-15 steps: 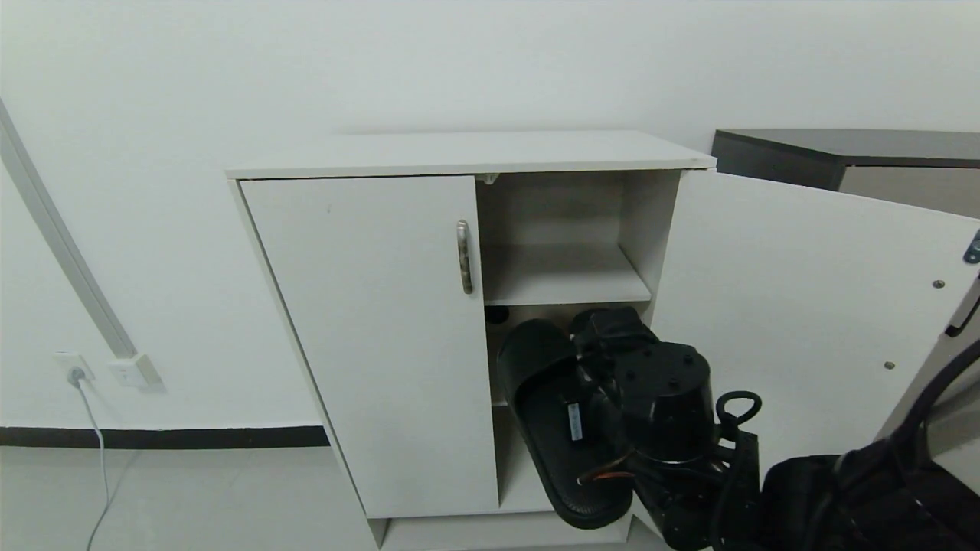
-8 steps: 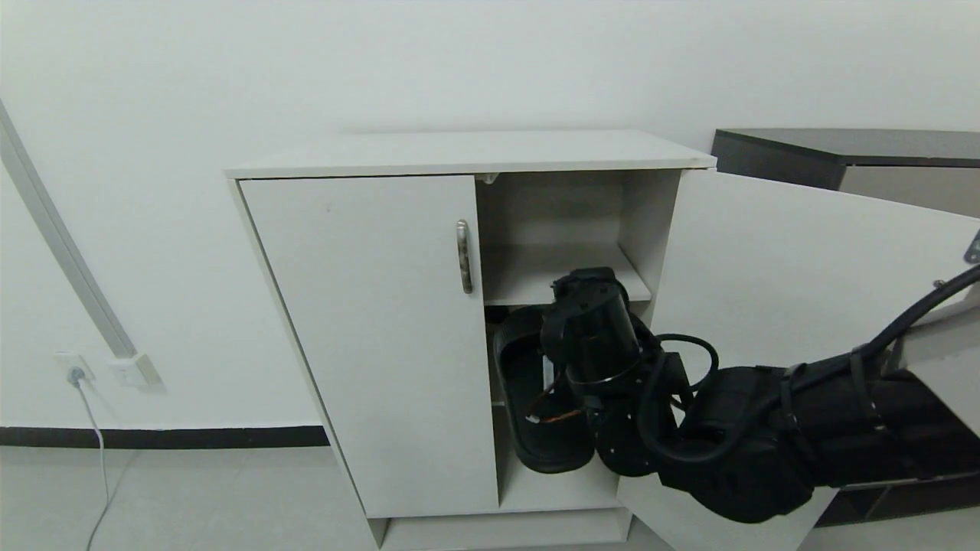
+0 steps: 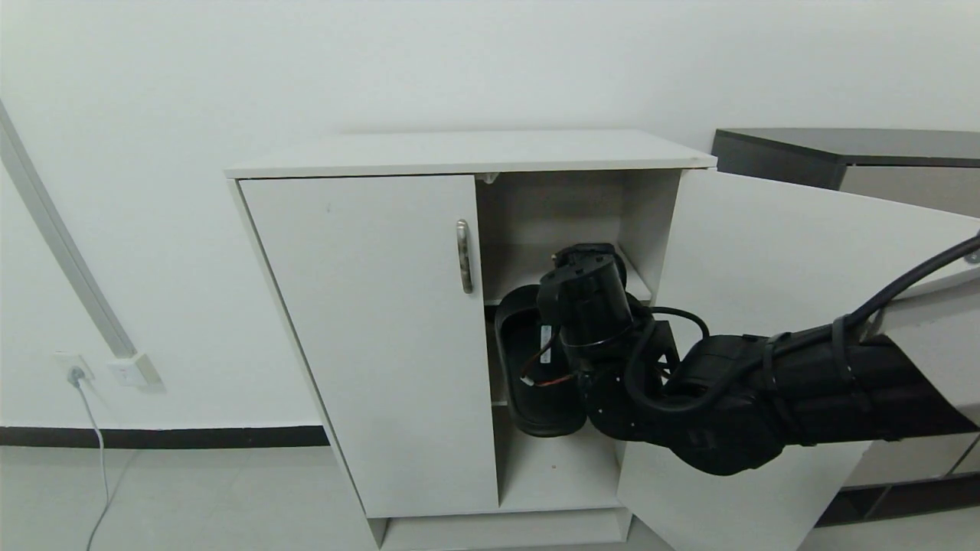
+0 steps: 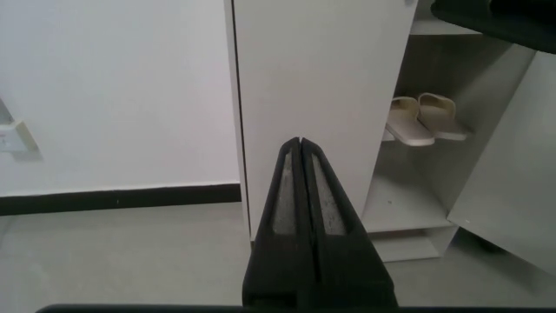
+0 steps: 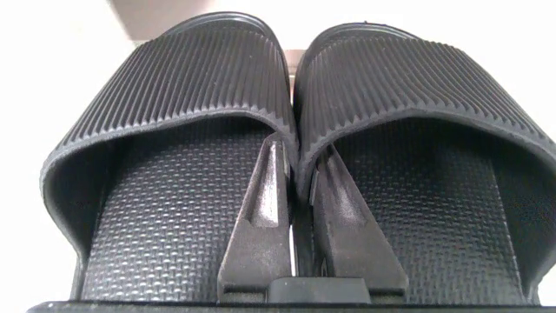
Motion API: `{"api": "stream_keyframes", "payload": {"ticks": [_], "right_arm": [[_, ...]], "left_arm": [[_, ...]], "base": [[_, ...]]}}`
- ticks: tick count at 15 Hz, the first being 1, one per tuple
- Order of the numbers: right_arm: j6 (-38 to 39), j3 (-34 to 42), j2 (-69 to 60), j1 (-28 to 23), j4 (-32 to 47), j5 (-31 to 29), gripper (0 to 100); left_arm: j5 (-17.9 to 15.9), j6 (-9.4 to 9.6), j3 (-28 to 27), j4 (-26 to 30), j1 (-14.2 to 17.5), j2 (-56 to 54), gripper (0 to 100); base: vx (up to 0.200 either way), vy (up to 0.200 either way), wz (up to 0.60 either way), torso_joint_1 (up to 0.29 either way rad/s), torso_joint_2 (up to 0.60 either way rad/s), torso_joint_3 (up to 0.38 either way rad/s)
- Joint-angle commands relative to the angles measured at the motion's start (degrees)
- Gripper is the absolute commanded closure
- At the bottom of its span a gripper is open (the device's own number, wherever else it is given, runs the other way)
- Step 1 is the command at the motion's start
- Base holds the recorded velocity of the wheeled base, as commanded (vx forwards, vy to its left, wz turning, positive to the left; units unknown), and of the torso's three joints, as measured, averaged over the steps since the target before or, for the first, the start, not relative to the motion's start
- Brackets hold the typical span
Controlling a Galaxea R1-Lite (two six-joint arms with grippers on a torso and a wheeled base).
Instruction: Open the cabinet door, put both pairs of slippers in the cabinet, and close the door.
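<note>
The white cabinet (image 3: pixel 467 153) has its left door (image 3: pixel 367 337) closed and its right door (image 3: pixel 766 306) swung open. My right arm reaches into the opening, holding a pair of black slippers (image 3: pixel 528 375) tilted toe-up at middle-shelf height. My right gripper (image 5: pixel 298 161) is shut on the black slippers (image 5: pixel 200 113), pinching their two touching inner walls. A beige pair of slippers (image 4: pixel 426 117) lies on a shelf inside the cabinet (image 4: pixel 321 78). My left gripper (image 4: pixel 300 141) is shut and empty, held low in front of the closed left door.
A metal handle (image 3: pixel 464 256) is on the closed door. A dark desk (image 3: pixel 842 153) stands behind the open door at the right. A wall socket with a cord (image 3: pixel 76 375) is at the lower left. Bare floor (image 4: pixel 130 252) lies before the cabinet.
My right arm has carried the black slippers up from low in front of the opening and further into the cabinet. The left door and open right door stayed as they were.
</note>
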Motion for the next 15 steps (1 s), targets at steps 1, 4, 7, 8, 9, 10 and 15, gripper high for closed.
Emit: {"api": "stream_keyframes", "payload": {"ticks": [1,4,7,8,9,10,15], "right_arm": [[-0.40,0.21,-0.15,-0.44,-0.08,0.02,100],[-0.67,0.82,-0.68,-0.53,-0.08,0.02,100],[-1.28,0.91,-0.68,-0.53,-0.08,0.02,100],[-1.28,0.91,-0.68,-0.53,-0.08,0.02,100],[-1.28,1.00,-0.68,-0.53,-0.17,0.02,100],[-1.28,1.00,-0.68,-0.53,-0.08,0.02,100],[-1.28,1.44,-1.47,-0.53,-0.08,0.02,100]], "left_arm": [[0.00,-0.06,0.01,0.00,0.00,0.07,100],[0.09,0.03,0.01,0.00,0.00,0.07,100],[0.09,0.03,0.01,0.00,0.00,0.07,100],[0.09,0.03,0.01,0.08,0.00,0.07,100],[0.09,0.03,0.01,0.00,0.00,0.07,100],[0.09,0.03,0.01,0.08,0.00,0.07,100],[0.09,-0.06,0.01,0.08,0.00,0.07,100]], "base": [[0.000,0.000,0.00,0.000,0.00,0.000],[0.000,0.000,0.00,0.000,0.00,0.000],[0.067,0.000,0.00,0.001,0.00,0.001],[0.200,0.000,0.00,0.002,0.01,0.002],[0.200,0.000,0.00,-0.007,0.00,0.012],[0.200,0.000,0.00,-0.012,0.00,0.002],[0.200,0.000,0.00,0.006,0.00,0.002]]}}
